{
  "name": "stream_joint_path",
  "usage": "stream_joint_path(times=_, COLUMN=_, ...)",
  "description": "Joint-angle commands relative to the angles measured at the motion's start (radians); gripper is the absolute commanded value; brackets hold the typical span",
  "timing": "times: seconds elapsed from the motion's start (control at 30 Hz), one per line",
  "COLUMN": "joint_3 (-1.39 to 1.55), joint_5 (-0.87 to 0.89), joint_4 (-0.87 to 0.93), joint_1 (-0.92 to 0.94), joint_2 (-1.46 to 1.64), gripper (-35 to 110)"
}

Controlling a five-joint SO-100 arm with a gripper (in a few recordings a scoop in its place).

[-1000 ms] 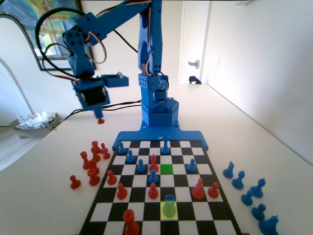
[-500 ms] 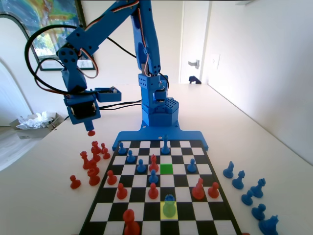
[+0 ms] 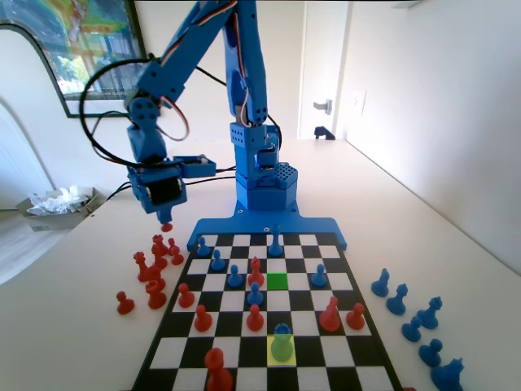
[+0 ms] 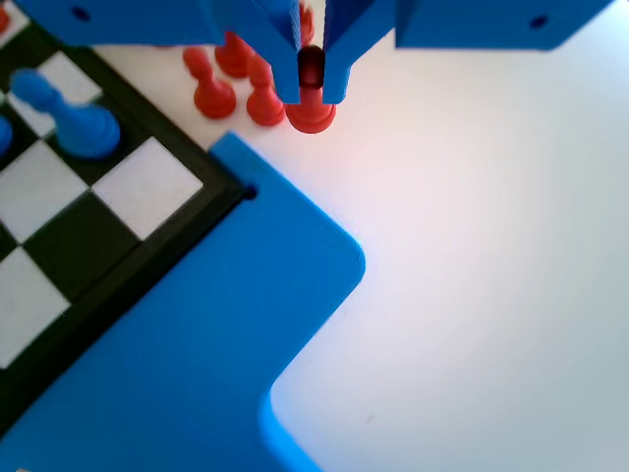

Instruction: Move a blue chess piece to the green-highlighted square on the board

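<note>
Red is what your gripper [image 3: 166, 225] carries: its jaws are closed tight on a small red piece [image 4: 311, 96], held in the air off the board's [image 3: 244, 352] left side in the fixed view, above the cluster of captured red pieces [image 3: 155, 265] on the table [image 3: 423, 228]. Your blue chess piece [image 3: 282, 341] stands on the yellow square [image 3: 271, 355] near the camera end, untouched. You can see the green-highlighted square [image 3: 278, 281] three rows farther along the same file, with nothing on it.
</note>
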Motion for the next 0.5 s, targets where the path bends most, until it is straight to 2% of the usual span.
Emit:
stream_joint_path(times=0.0, joint_3=0.029, joint_5=-0.014, joint_4=-0.057, joint_1=0.003, joint_2=0.058, gripper=1)
stream_joint_path(times=0.47, joint_3=0.114, joint_5=-0.044, joint_4=-0.207, joint_1=-0.003, joint_2=0.011, gripper=1)
